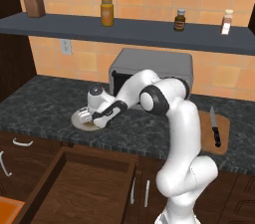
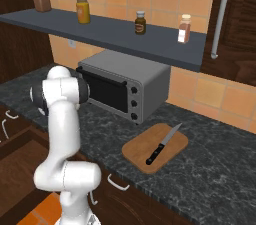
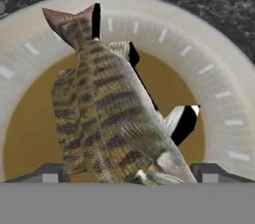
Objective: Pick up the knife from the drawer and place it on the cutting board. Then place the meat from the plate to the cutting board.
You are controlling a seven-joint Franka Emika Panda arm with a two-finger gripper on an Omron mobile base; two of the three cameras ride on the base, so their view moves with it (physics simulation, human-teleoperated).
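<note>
Straddling the meat (image 3: 112, 118) on the plate (image 3: 219, 93), fingers (image 3: 47, 173) spread wide, not gripping, knife (image 1: 214, 127) on cutting board (image 1: 225, 141)

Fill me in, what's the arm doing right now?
The knife already lies on the cutting board, and the drawer hangs open. The arm is now down at the plate left of the toaster oven, its open pincer straddling the meat, a fish-shaped piece. The meat sits on the plate, not yet gripped.
</note>
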